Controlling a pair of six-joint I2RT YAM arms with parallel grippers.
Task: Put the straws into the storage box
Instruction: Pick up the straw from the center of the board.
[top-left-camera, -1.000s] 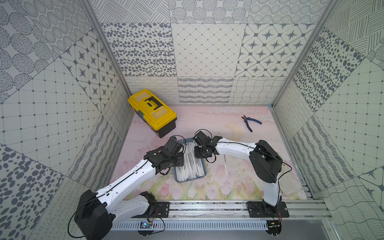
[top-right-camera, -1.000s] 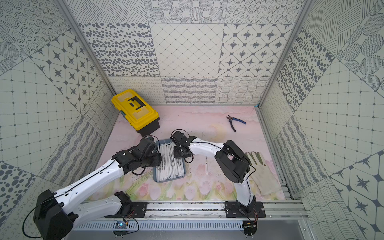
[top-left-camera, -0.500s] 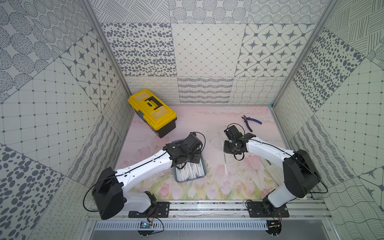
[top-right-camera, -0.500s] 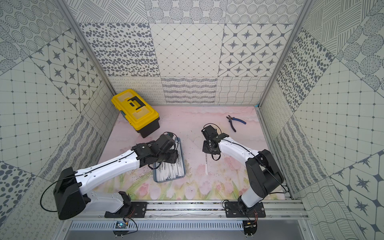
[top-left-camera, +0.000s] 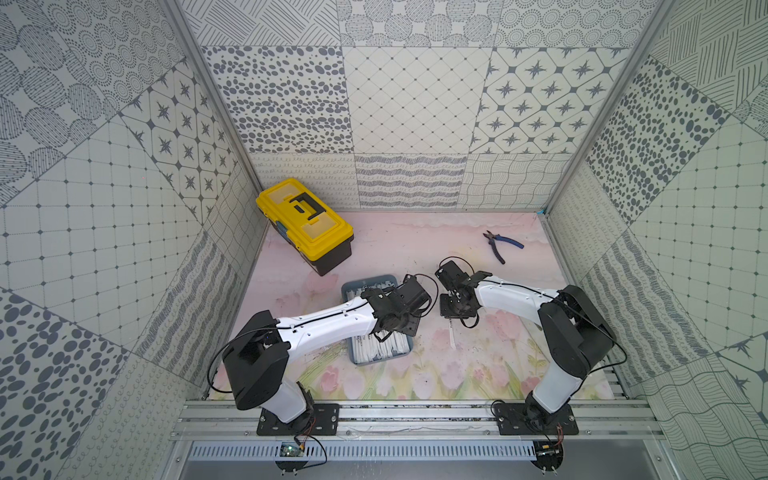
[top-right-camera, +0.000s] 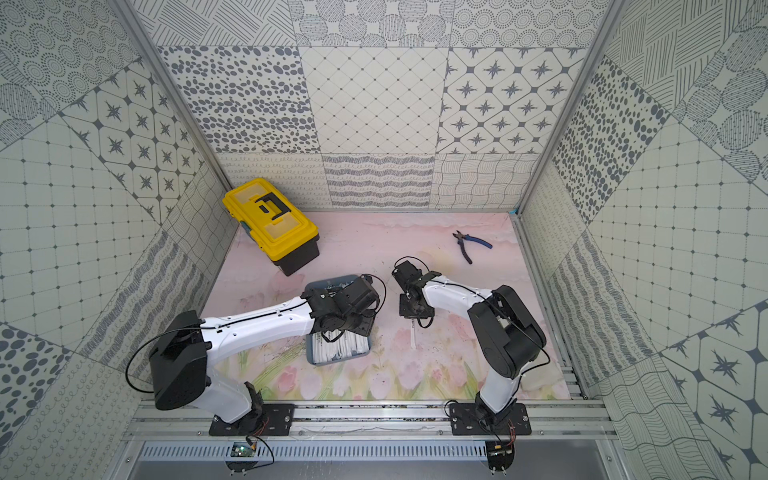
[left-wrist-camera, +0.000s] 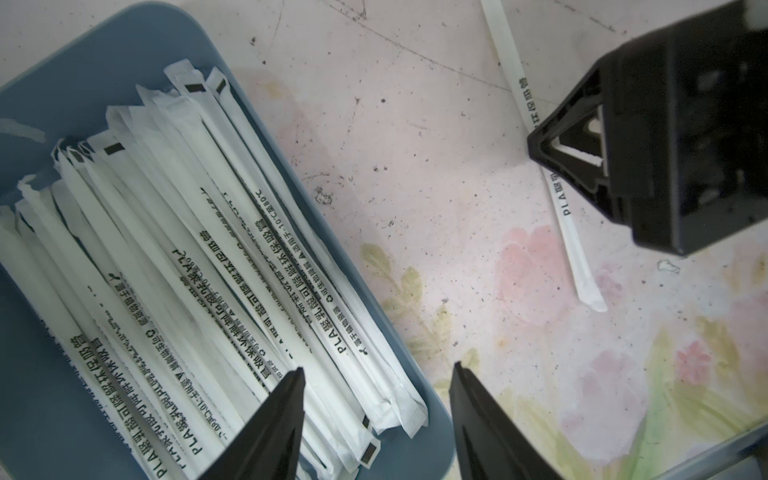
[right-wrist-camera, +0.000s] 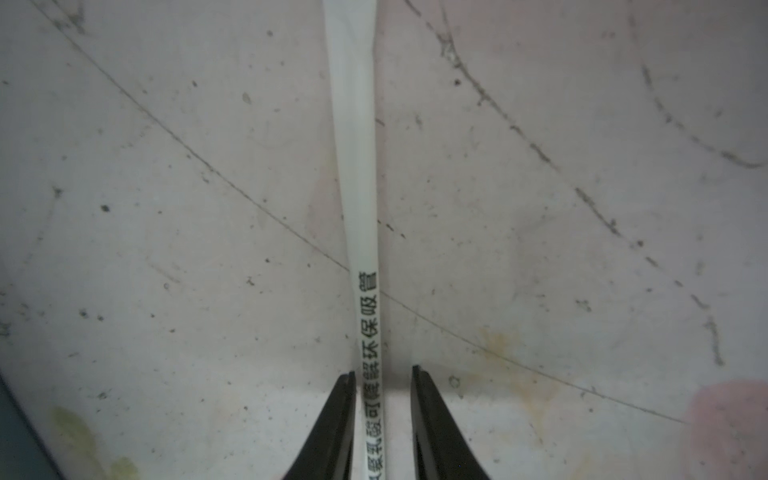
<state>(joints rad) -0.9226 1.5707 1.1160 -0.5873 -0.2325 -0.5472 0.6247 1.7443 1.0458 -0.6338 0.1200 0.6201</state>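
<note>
**A:** Blue-grey storage box sits mid-mat in both top views, with straws piled inside. The left arm covers its middle, so only the far rim and near end show.

**B:** Left gripper?

**A:** It's over the box's right edge, fingers hidden under the wrist from up there. One loose straw lies on the mat just right of the box. The right gripper hides its far half.

**B:** Left wrist cam?

**A:** Jaws are apart w/ nothing btwn them, hanging over the box rim. Straws lie lengthwise and overlapping, and the box is cut off by the frame. The loose straw runs under the right gripper's black finger.

**B:** Right wrist cam?

**A:** Fingers straddle the loose straw, which lies flat on the mat. One sits at its edge and the other stands clear w/ a gap, so released, not clamped. The straw's far end is cut off at the frame edge.
</note>
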